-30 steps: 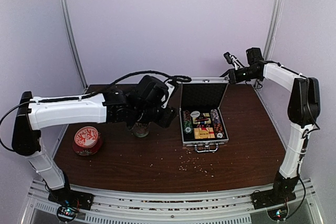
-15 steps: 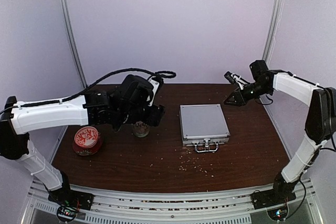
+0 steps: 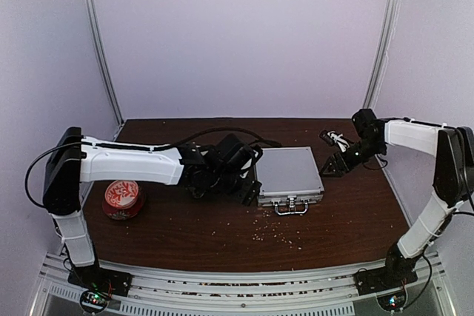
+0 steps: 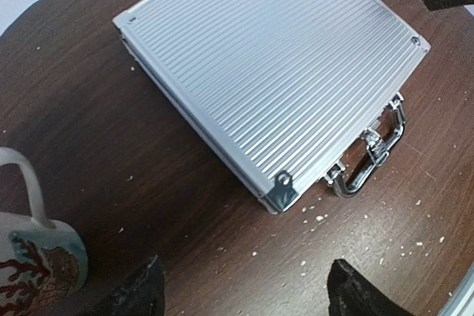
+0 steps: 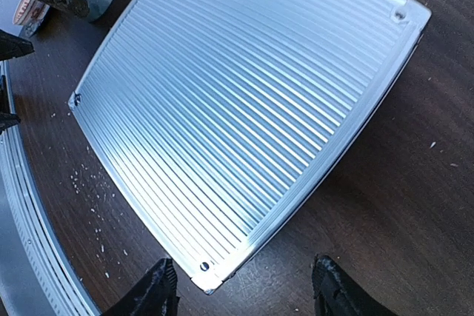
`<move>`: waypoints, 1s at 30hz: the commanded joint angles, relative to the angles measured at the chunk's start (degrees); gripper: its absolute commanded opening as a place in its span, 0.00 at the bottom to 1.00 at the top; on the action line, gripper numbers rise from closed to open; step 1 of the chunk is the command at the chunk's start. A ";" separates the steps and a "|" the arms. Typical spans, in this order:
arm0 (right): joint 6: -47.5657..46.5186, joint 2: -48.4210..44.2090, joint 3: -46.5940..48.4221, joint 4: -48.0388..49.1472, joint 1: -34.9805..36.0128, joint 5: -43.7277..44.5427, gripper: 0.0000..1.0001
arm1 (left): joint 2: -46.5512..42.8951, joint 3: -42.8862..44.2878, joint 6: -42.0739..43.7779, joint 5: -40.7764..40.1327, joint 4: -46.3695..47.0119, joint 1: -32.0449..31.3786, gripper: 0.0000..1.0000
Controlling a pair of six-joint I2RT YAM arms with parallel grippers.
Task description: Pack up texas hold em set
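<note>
The silver ribbed briefcase [image 3: 289, 174] of the texas hold em set lies shut and flat on the brown table, its metal handle [image 3: 290, 207] toward the near edge. Chips, cards and the other pieces are hidden inside. My left gripper [image 3: 250, 192] hovers low at the case's near-left corner [image 4: 281, 190], open and empty [image 4: 248, 297]. My right gripper [image 3: 332, 168] is low at the case's right side, open with nothing between its fingers [image 5: 248, 294]; a corner of the case [image 5: 204, 275] lies just ahead of its left finger.
A round red-and-white tin [image 3: 122, 197] stands at the left. The white patterned mug [image 4: 37, 257] stands left of the case, hidden behind my left arm in the top view. Pale crumbs [image 3: 274, 234] are scattered in front of the case.
The case lid went from upright to shut. My left arm moved down to the case's near-left corner. My right gripper dropped from the lid's edge to low above the table and opened.
</note>
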 commanded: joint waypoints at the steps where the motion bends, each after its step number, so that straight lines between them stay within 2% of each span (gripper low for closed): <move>1: -3.12 2.73 -1.29 -2.80 -0.17 -2.07 0.63 | 3.58 4.41 -1.94 4.13 2.39 0.13 0.79; 12: -11.91 5.19 -3.69 -11.28 3.61 -5.69 0.61 | 3.65 4.05 -3.35 -0.14 0.71 0.01 0.77; 19: -14.14 5.38 -4.81 -12.82 11.82 -5.99 0.61 | -1.13 0.26 -4.62 -2.26 0.72 -0.96 0.75; 25: -14.15 5.69 -1.40 -13.75 21.48 -6.56 0.61 | -4.80 -3.12 -5.23 -2.90 0.74 -2.17 0.74; 30: -19.04 4.34 0.87 -19.46 21.89 -4.54 0.61 | -6.54 -5.21 -5.03 -2.38 1.03 -3.42 0.74</move>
